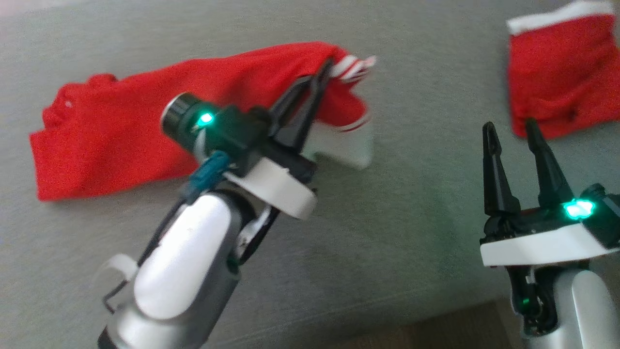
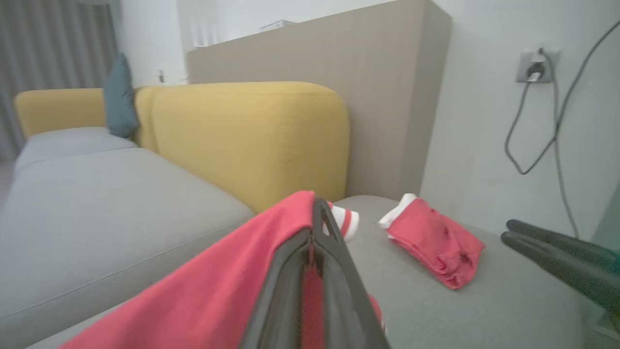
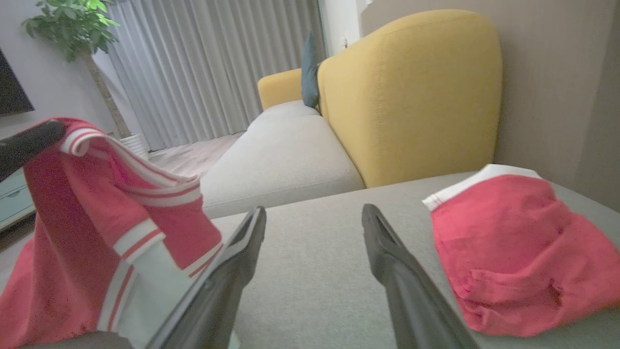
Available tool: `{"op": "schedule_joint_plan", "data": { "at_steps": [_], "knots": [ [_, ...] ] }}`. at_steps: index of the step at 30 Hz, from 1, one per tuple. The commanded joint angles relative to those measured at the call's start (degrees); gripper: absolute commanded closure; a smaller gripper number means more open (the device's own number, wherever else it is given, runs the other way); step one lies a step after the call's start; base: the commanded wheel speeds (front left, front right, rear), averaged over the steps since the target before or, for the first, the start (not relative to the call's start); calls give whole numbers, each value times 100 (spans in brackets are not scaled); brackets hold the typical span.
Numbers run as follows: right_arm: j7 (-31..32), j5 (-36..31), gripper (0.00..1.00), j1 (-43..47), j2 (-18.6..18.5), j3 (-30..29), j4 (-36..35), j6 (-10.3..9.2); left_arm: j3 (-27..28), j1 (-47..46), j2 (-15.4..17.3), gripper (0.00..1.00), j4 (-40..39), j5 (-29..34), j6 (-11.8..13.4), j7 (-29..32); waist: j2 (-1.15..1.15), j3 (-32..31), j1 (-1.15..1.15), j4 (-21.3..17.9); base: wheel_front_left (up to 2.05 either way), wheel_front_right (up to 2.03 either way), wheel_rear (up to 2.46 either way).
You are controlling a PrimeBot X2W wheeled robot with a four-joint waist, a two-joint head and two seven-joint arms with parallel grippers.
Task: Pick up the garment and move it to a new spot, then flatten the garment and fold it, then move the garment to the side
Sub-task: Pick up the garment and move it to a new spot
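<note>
- The left claw [image 1: 328, 68] is closed on the garment [image 1: 121, 131]. It pinches the red-and-white striped trim and holds that edge up off the grey seat [image 1: 411, 218].
- In the head view the red cloth runs from the pinch toward 8 o'clock and lies crumpled on the seat. A white panel with red stripes hangs at about 5 o'clock of the fingertips.
- The right claw [image 1: 509, 126] is at 3 o'clock of the left claw and well apart from it. Its fingers are spread, pointing to 12, with nothing between them.
- A second red piece [image 1: 562, 72] with a white band lies folded on the seat at 1 o'clock of the right claw. It is near the fingertips but apart from them in the right wrist view.
- In the left wrist view a yellow backrest [image 2: 252, 135] rises at 12 o'clock beyond the left claw, with a blue pillow [image 2: 118, 97] at 10.
- A wall socket [image 2: 535, 65] with a hanging cable is at 2 o'clock.
- In the right wrist view, curtains [image 3: 193, 72] hang at 11 o'clock.
</note>
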Motion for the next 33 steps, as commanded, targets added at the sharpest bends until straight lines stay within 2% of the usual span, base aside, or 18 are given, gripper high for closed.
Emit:
{"op": "schedule_joint_plan", "data": {
  "at_steps": [1, 6, 12, 13, 14, 15, 19, 24, 33],
  "knots": [
    [-85, 60, 0, -139, -12, 129, -145, 21, 103, -284, 2, 100, -150, 45, -30, 12, 0, 344, 0, -572, 0, 0, 0],
    [-336, 273, 0, -180, -11, 194, 50, 21, -198, -577, -100, 100, 360, 17, -125, 104, 0, 650, 0, -959, 0, 0, 0],
    [-571, 402, 0, -285, -11, 292, 278, 21, -231, -763, -134, 100, 1263, -85, -118, 107, 0, 846, 0, -1070, 0, 0, 0],
    [-594, 414, 0, -303, -11, 304, 309, 21, -214, -790, -140, 85, 1352, -112, -105, 51, 0, 864, 0, -1063, 0, 0, 0],
    [-614, 417, 0, -317, -11, 300, 340, 21, -221, -822, -145, 38, 1425, -110, -95, -9, 0, 868, 0, -1038, 0, 0, 0],
    [-626, 411, 0, -328, -11, 291, 369, 21, -245, -850, -150, 0, 1478, -105, -99, -77, 0, 859, 0, -1002, 0, 0, 0],
    [-600, 306, 0, -348, -11, 258, 426, 21, -305, -873, -165, 0, 1497, -71, -56, -495, 0, 740, 0, -778, 0, 0, 0],
    [-438, 90, 0, -293, -11, 99, 357, 21, -258, -699, -96, 0, 1285, -6, 105, -964, 0, 483, 0, -296, 0, 0, 0],
    [-15, -242, 0, -187, -11, -39, 102, 21, 613, 130, 381, 0, 798, -266, 696, -1260, 0, 78, 0, 471, 0, 0, 0]
  ]
}}
